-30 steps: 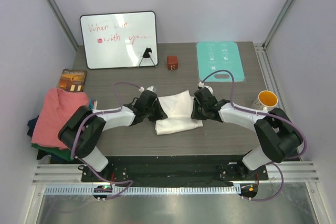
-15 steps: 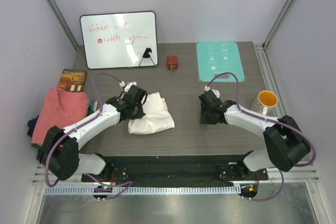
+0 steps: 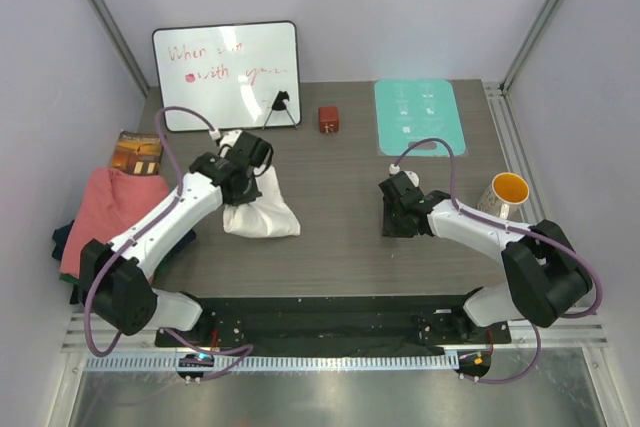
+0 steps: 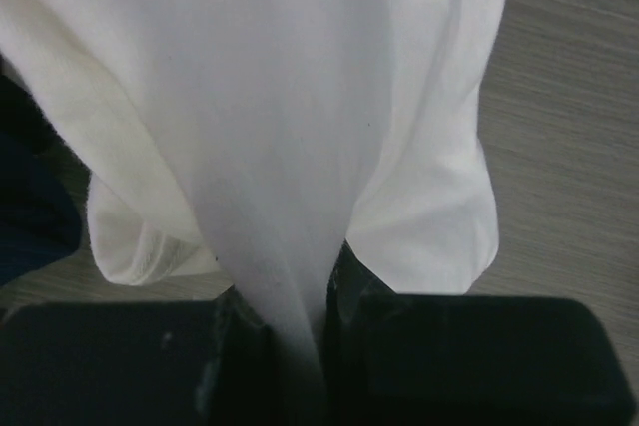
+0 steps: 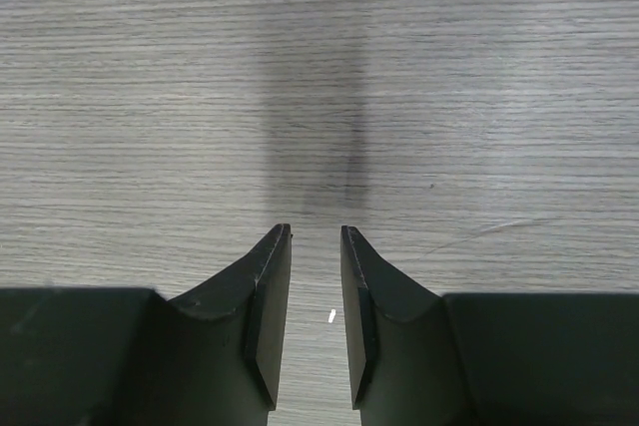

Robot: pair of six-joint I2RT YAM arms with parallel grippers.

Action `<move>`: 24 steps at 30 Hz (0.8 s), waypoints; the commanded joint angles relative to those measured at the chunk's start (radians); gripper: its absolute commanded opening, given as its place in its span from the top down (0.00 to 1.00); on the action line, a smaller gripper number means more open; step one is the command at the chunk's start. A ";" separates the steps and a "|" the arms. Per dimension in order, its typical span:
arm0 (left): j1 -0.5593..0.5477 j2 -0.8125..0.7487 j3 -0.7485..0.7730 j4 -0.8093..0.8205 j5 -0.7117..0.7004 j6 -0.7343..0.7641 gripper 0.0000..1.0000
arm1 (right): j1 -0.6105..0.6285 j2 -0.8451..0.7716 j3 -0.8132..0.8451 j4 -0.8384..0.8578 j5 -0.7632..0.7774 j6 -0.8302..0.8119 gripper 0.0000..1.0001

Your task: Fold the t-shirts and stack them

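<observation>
White t-shirt (image 3: 262, 215) in left pincer (image 3: 247, 177), farther left than before

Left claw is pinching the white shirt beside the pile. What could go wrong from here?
1. The white t-shirt is gathered into a single pinch in the left claw, so its folds may open or crumple when it is set down.
2. The salmon-pink t-shirt topping the pile seems to overhang the table at its left edge. Added weight there could tip the stack off.
</observation>
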 commanded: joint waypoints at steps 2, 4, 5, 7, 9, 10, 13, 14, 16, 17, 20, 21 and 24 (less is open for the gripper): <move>0.098 -0.009 0.144 -0.166 -0.109 0.037 1.00 | -0.009 -0.012 0.021 0.004 -0.014 -0.017 0.67; 0.158 -0.012 0.185 -0.187 -0.094 0.056 1.00 | -0.017 -0.015 0.018 0.006 -0.017 -0.023 0.67; 0.178 -0.011 0.199 -0.197 -0.089 0.080 1.00 | -0.020 -0.013 0.016 0.007 -0.018 -0.025 0.67; 0.230 -0.009 0.240 -0.221 -0.083 0.106 1.00 | -0.031 -0.012 0.015 0.012 -0.027 -0.031 0.67; 0.270 -0.011 0.283 -0.244 -0.083 0.140 1.00 | -0.039 -0.010 0.015 0.018 -0.041 -0.037 0.67; 0.279 -0.012 0.296 -0.250 -0.084 0.149 1.00 | -0.045 -0.007 0.015 0.023 -0.043 -0.039 0.67; 0.313 -0.021 0.352 -0.264 -0.084 0.186 1.00 | -0.057 0.013 0.015 0.036 -0.067 -0.043 0.67; 0.327 -0.020 0.392 -0.269 -0.086 0.200 1.00 | -0.058 0.023 0.015 0.043 -0.072 -0.046 0.67; 0.342 -0.009 0.438 -0.298 -0.089 0.214 1.00 | -0.063 0.033 0.016 0.049 -0.083 -0.048 0.68; 0.354 -0.004 0.490 -0.324 -0.094 0.218 1.00 | -0.065 0.042 0.016 0.056 -0.089 -0.049 0.67; 0.365 0.014 0.587 -0.393 -0.118 0.221 1.00 | -0.068 0.051 0.012 0.067 -0.096 -0.049 0.68; 0.367 0.020 0.608 -0.414 -0.126 0.215 1.00 | -0.068 0.056 0.010 0.072 -0.099 -0.049 0.68; 0.370 0.014 0.662 -0.506 -0.189 0.189 1.00 | -0.072 0.063 0.006 0.079 -0.115 -0.048 0.68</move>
